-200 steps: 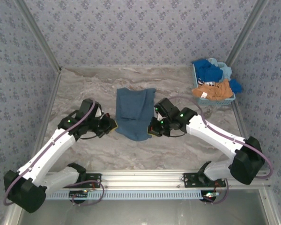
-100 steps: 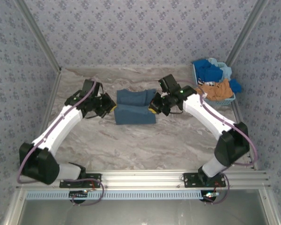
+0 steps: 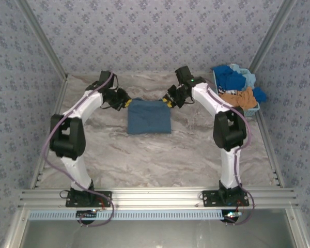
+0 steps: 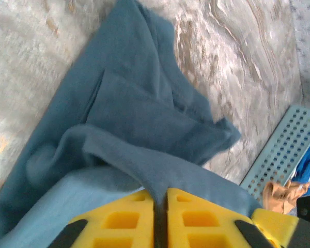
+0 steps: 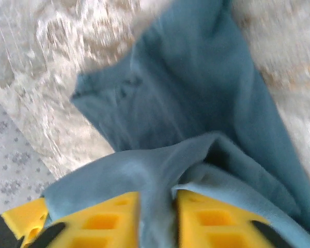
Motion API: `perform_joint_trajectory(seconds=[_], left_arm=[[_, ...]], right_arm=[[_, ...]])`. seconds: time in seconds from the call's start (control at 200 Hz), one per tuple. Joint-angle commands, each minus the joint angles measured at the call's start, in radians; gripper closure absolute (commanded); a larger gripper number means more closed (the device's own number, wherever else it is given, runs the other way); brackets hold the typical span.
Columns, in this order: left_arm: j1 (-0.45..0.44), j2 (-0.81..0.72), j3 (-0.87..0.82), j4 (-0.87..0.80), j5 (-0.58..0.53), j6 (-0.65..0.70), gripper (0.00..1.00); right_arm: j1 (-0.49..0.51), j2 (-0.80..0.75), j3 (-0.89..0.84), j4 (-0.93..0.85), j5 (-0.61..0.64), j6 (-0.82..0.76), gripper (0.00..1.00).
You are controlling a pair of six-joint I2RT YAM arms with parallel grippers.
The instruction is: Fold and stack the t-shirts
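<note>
Matt soft cloth t-shirt [image 3: 149, 117], smooth marbled table [image 3: 160, 155], perforated plastic basket [image 4: 281, 152], ribbed metal rail [image 3: 160, 196]

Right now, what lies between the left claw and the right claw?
The folded slate-blue t-shirt: in the top view its far edge runs from left claw to right claw, on the marble table.

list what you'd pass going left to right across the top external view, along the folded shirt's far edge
left gripper → slate-blue t-shirt → right gripper → light-blue basket

Table [image 3: 160, 160] open nearside, t-shirt [image 3: 149, 116] mid-table, basket [image 3: 236, 110] (heaped) right
</note>
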Motion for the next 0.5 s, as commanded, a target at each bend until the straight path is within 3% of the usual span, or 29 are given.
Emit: perform_joint_trajectory(seconds=[0.0, 0.06, 0.115, 0.205, 0.495], left_arm=[[0.034, 0.077, 0.123, 0.002, 0.019, 0.061, 0.65], [0.038, 0.084, 0.179, -0.04, -0.011, 0.092, 0.48], [0.039, 0.074, 0.203, -0.064, -0.02, 0.117, 0.45], [0.032, 0.023, 0.149, -0.068, -0.011, 0.128, 0.45], [-0.048, -0.244, -0.295, 0.049, 0.003, 0.049, 0.56]], right_arm=[[-0.039, 0.099, 0.136, 0.025, -0.02, -0.056, 0.48], [-0.049, 0.128, 0.221, -0.055, 0.004, -0.107, 0.4], [-0.054, 0.118, 0.244, -0.101, 0.025, -0.148, 0.38], [-0.051, 0.039, 0.172, -0.099, 0.084, -0.21, 0.41], [0.029, -0.288, -0.412, 0.219, 0.128, -0.192, 0.58]])
